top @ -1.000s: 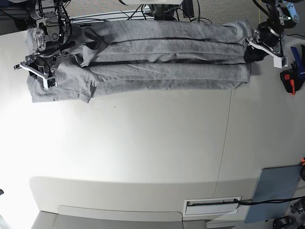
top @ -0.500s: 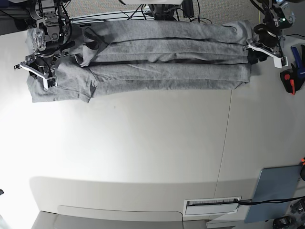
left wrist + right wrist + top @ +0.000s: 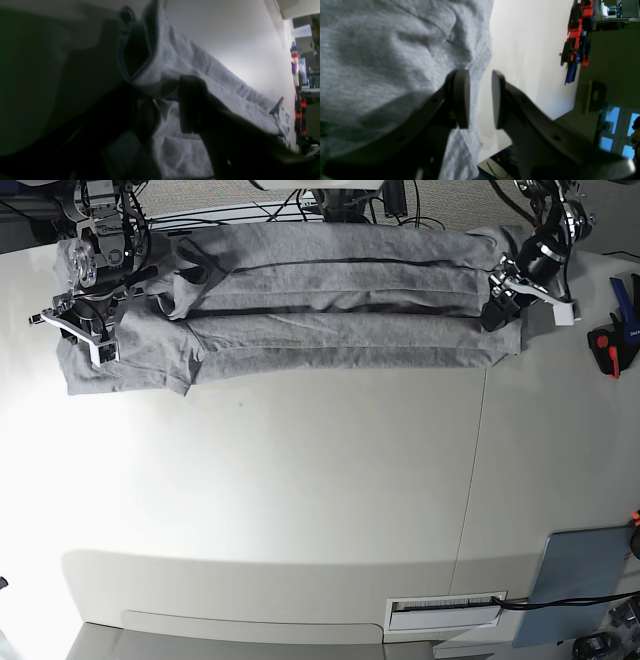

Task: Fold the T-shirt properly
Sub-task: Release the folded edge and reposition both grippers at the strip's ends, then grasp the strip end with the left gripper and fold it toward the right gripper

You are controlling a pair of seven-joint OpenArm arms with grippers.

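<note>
The grey T-shirt (image 3: 330,300) lies folded into a long band along the far side of the table, sleeves and neck end at the left. My right gripper (image 3: 80,338) hovers over that left end. In the right wrist view it (image 3: 480,100) is open, its pads (image 3: 462,97) apart over the cloth's edge (image 3: 395,50) with nothing between them. My left gripper (image 3: 520,298) is at the shirt's right end. In the dim left wrist view its (image 3: 168,112) dark fingers (image 3: 192,105) stand apart with bunched grey fabric (image 3: 225,87) around them.
Red, blue and black clamps (image 3: 612,340) lie at the table's right edge. A blue-grey panel (image 3: 575,585) sits at the near right corner, beside a white slotted plate (image 3: 445,610). Cables (image 3: 330,205) run behind the shirt. A seam (image 3: 478,470) crosses the tabletop.
My left gripper has swung leftwards from beyond the shirt's right end onto that end. The right arm and the shirt have stayed put.
</note>
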